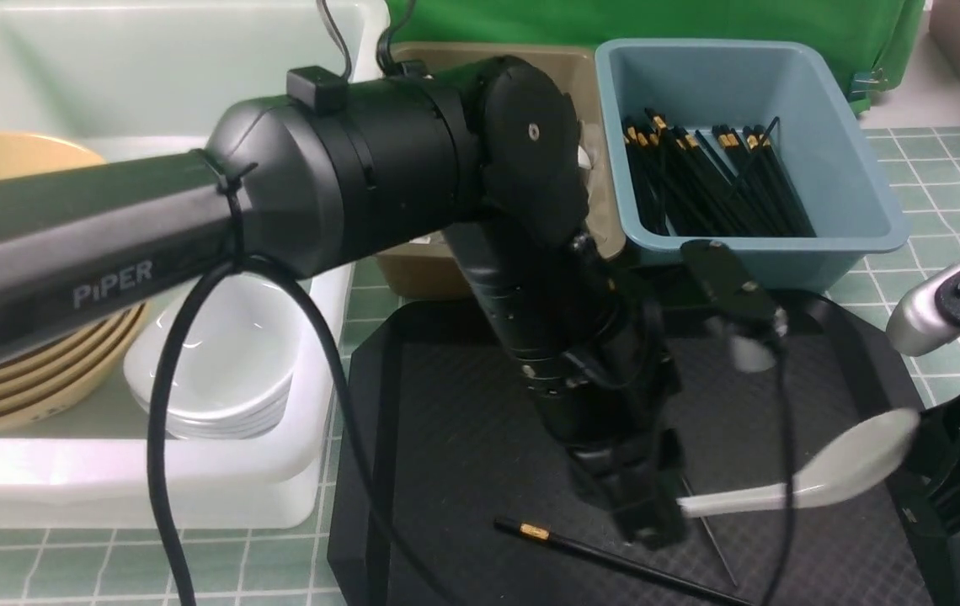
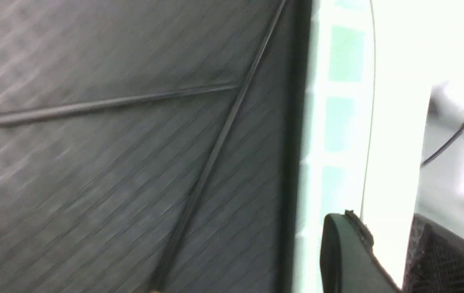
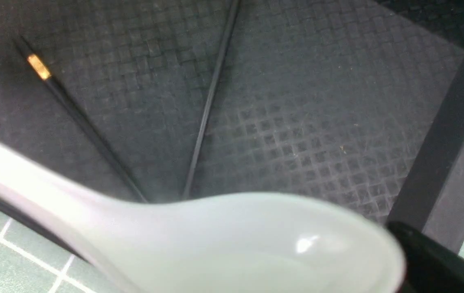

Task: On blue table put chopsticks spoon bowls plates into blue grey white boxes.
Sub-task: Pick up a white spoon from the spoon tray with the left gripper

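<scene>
- Right end effector (image 1: 922,461): letting go of the white spoon (image 1: 838,471) at the scoop end. In the right wrist view one black finger (image 3: 431,260) lies against the rim of the scoop (image 3: 256,244).
- Spoon: held above the black tray (image 1: 463,404), roughly level, with its handle pointing toward the robot's left. The handle tip meets the left end effector (image 1: 653,518).
- Left end effector: lowered over the near part of the tray. Its jaws have closed on the handle. The left wrist view is blurred and shows mostly the tray, with one dark finger (image 2: 342,256) against a washed-out white area.
- Two loose chopsticks: both lie on the tray near the left end effector. One carries a gold band (image 1: 581,545); the other is a thinner dark line (image 1: 716,547). Their near ends converge.
- Blue bin (image 1: 859,168): stands on the tiled worktop (image 1: 935,168) just behind the tray and contains a bundle of chopsticks (image 1: 707,181), gold bands toward the back.
- Grey-brown bin (image 1: 421,269): beside the blue bin on the robot's left, mostly hidden by the left arm (image 1: 345,177).
- White tub (image 1: 152,488): on the robot's left. It holds stacked tan plates (image 1: 0,160) and, beside them, stacked white bowls (image 1: 219,370).
</scene>
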You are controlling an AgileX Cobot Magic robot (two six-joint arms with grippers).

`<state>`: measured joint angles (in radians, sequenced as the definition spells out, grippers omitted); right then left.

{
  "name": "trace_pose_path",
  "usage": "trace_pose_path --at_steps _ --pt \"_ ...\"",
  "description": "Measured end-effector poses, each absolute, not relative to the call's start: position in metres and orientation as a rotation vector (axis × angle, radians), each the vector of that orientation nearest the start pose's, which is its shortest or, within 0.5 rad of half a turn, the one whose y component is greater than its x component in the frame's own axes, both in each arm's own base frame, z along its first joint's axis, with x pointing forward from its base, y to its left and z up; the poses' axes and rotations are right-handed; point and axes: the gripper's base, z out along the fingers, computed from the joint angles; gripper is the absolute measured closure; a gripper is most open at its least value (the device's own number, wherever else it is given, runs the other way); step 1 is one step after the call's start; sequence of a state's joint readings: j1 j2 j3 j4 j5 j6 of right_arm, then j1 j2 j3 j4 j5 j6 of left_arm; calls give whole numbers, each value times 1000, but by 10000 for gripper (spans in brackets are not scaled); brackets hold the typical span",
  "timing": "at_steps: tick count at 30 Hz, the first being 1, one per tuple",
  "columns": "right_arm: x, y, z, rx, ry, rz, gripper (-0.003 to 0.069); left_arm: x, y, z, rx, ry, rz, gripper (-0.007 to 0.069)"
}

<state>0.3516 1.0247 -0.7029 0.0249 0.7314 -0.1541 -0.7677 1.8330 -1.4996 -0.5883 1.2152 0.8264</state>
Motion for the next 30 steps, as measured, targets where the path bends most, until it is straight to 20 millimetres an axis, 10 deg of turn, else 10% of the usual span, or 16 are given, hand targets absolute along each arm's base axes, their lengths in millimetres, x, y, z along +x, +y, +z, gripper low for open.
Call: trace_pose_path --at_steps 9,21,30 --pt "174 65 272 -606 2478 110 530 246 -285 272 1783 2312 -781 545" --pt "153 58 303 -540 2256 142 526 349 -231 320 1115 2323 -507 545" --pt "151 57 292 -544 2272 140 522 428 -215 268 839 2271 -364 514"
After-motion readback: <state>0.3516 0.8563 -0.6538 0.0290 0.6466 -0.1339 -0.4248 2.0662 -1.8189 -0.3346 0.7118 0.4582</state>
